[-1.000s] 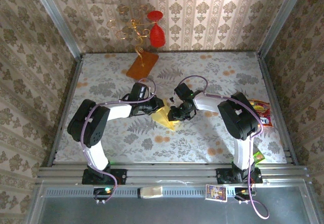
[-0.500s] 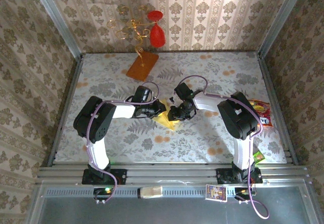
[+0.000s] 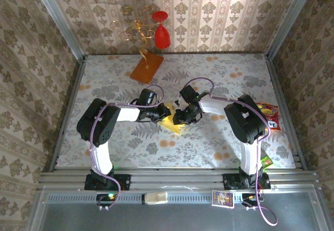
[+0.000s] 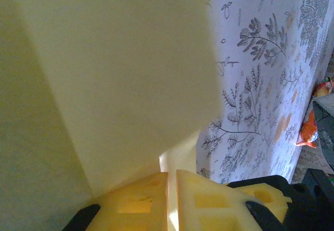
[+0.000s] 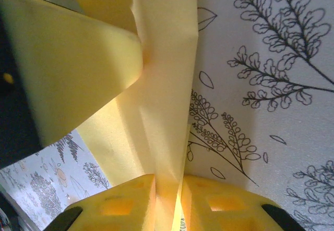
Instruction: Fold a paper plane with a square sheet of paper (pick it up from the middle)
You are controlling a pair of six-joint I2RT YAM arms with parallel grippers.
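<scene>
Seen from above, two black-and-white robot arms reached inward over a table (image 3: 209, 142) covered in a grey leaf-and-flower print. They met near the table's middle at one pale-yellow square sheet of paper (image 3: 175, 125). The sheet was creased and partly lifted off the cloth between the two tools.

The left gripper (image 3: 160, 113) was pinched on the sheet's left side. In its wrist view, the two yellow fingers (image 4: 135, 202) stood close together with a strip of paper caught between them. A broad yellow flap rose across most of that view.

The right gripper (image 3: 180, 118) clamped the sheet from the right. In its wrist view, the two yellow fingers (image 5: 219, 205) squeezed a folded ridge of paper that ran upward from them.

One orange-brown slab (image 3: 146, 67) lay at the far edge, well apart from the paper. One gold wire stand (image 3: 134, 28) rose from it with a red object (image 3: 162, 35) hanging on it.

One red-and-orange snack packet (image 3: 269, 115) lay at the table's right edge, and one green packet (image 3: 266, 162) sat nearer the right arm's base. One small picture card (image 3: 222, 198) and one pale block (image 3: 155, 198) rested on the near rail.

The packets and card carried print, but it was too small to read.
</scene>
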